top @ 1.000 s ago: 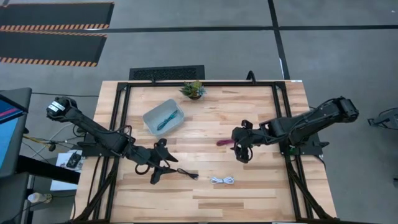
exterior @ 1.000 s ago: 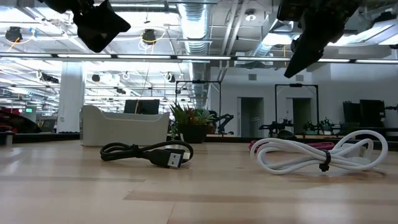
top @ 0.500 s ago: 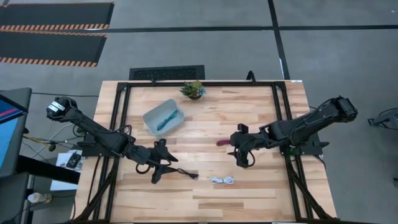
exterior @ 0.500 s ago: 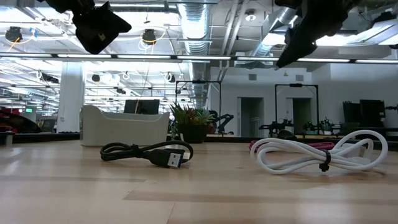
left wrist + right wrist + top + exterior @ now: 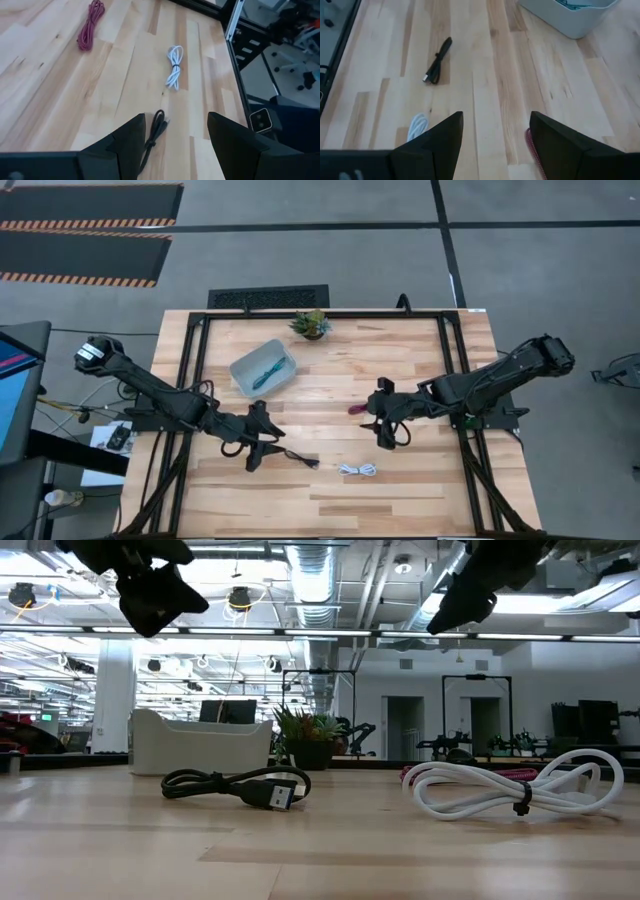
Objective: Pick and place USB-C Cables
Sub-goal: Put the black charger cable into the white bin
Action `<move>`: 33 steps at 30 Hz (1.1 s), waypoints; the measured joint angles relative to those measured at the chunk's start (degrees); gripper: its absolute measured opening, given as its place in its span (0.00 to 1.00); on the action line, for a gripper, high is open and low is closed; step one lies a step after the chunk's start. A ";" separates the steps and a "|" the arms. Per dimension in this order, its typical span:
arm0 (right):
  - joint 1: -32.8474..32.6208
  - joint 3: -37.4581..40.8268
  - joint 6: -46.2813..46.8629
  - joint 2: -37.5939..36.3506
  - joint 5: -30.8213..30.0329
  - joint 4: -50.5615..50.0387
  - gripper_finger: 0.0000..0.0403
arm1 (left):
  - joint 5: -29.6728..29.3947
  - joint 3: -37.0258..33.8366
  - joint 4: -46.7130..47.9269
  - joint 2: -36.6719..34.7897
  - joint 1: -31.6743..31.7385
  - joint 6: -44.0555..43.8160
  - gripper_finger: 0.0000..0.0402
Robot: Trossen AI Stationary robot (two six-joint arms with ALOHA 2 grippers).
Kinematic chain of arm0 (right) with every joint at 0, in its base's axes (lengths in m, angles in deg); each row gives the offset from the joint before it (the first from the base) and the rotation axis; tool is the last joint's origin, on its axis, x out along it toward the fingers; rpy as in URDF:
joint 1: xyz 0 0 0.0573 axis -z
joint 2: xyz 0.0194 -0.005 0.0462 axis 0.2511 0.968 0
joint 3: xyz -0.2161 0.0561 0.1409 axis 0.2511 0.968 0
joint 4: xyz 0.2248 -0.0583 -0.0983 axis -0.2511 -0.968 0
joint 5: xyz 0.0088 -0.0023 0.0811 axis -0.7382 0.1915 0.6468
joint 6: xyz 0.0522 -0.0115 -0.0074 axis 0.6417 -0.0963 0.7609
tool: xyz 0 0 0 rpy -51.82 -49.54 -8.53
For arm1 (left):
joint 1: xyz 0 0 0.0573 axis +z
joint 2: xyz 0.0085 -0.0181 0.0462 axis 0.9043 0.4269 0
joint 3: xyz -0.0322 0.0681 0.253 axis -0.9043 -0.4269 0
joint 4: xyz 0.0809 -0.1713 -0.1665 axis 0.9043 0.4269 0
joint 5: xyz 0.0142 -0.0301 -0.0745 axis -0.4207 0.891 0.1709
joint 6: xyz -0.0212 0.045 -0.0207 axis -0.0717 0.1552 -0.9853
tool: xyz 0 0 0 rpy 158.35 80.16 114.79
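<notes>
A pale wooden table (image 5: 330,390) with plank seams sits in a black metal frame (image 5: 198,360). At its twelve o'clock edge stands a small potted plant (image 5: 310,323), green and spiky. Toward ten o'clock, tilted on the wood, rests a pale grey-blue bin (image 5: 262,368). Beyond the table at eleven o'clock, black floor mats (image 5: 85,225) with orange-striped edges lie on the grey floor.
</notes>
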 joint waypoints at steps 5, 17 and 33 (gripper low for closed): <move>-0.15 0.00 0.42 0.00 -0.02 0.19 0.63 | -2.06 0.02 1.05 2.56 -0.70 0.91 0.51; -0.17 0.00 1.97 0.00 0.11 1.38 0.63 | 2.59 0.02 -6.66 15.87 -0.59 4.46 0.51; -0.13 0.00 3.74 0.00 0.16 1.82 0.63 | 3.75 0.02 -13.58 29.15 -0.49 12.78 0.51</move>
